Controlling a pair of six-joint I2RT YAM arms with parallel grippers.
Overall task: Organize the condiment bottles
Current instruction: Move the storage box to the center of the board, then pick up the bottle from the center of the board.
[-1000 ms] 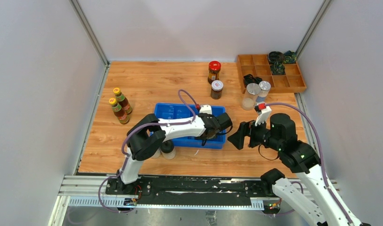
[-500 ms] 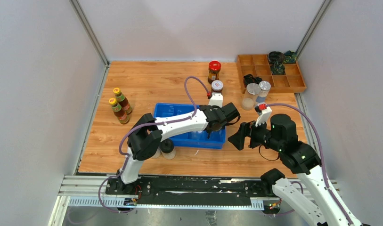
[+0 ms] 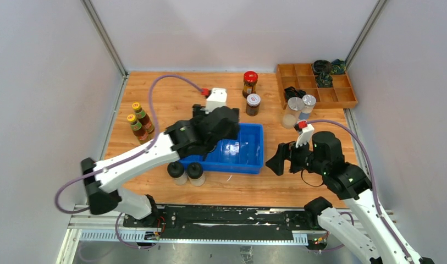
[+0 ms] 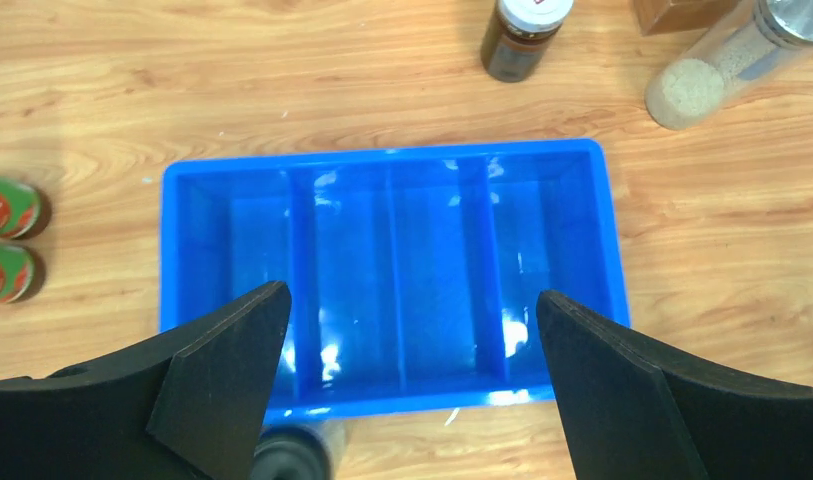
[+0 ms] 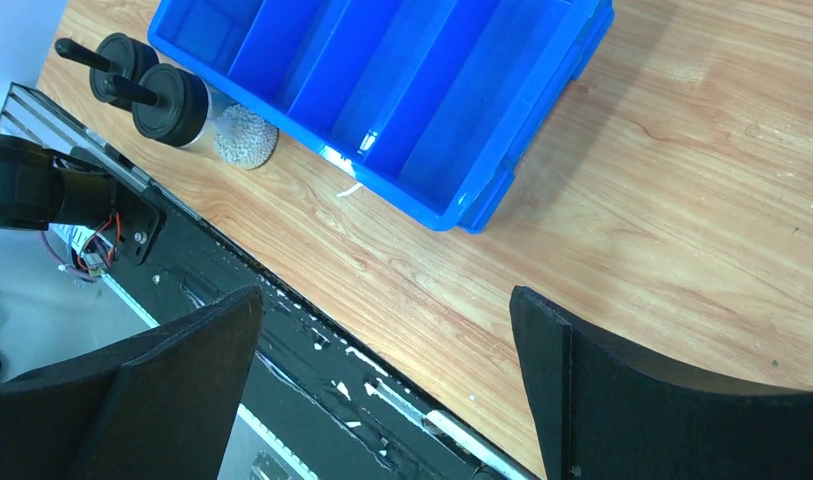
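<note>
Blue bin (image 3: 243,151) at table (image 3: 171,99) centre: four crosswise compartments, bare blue floor with glare streaks in each. Left claw (image 4: 412,300) hangs above the bin, fingers spread wide, nothing between them. Right claw (image 5: 384,295) sits at 3 o'clock of the bin, well above bare wood near the front edge, likewise spread and holding nothing. Two black-lidded shakers (image 3: 196,171) stand upright side by side at 7 o'clock, just outside the bin's near wall; clear bodies, pale granules visible in one from the right wrist view. Two yellow-capped sauce bottles (image 3: 139,132) at 9 o'clock, well apart from the bin, close together; dark sauce, red-and-green labels, print too small to read. White-lidded dark jar (image 3: 253,104) at 12 o'clock just beyond the far wall; red marking on the lid, not legible. Red-lidded jar (image 3: 249,83) farther out on the same line, yellow-red label, unreadable. Two silver-lidded jars (image 3: 292,113) at 1 o'clock, clear walls, the nearer with a layer of pale powder at its base. Wooden tray (image 3: 342,94) at 2 o'clock, divided; black and green coiled items (image 3: 321,67) in its far compartments
</note>
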